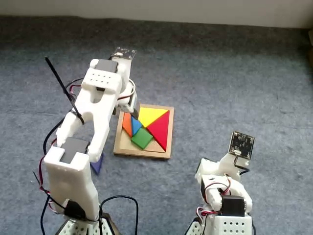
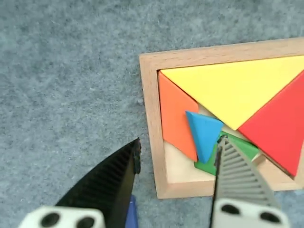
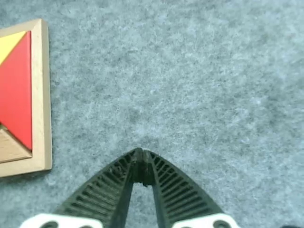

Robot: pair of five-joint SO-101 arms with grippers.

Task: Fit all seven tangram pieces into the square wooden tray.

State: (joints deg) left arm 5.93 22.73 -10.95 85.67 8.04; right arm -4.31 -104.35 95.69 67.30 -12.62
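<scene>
- Blue small wooden triangle lies askew inside the square wooden tray; expect it to be light, stiff and slick.
- Pinch across its straight edges; your left pincer hangs spread above it.
- Your right pincer sits pressed together over the grey carpeted worktop.

It looked like a small robotics lab or hobby bench: a table covered in grey carpet-like felt, with the white plastic left arm and right arm showing bare servos and loose wires.
</scene>
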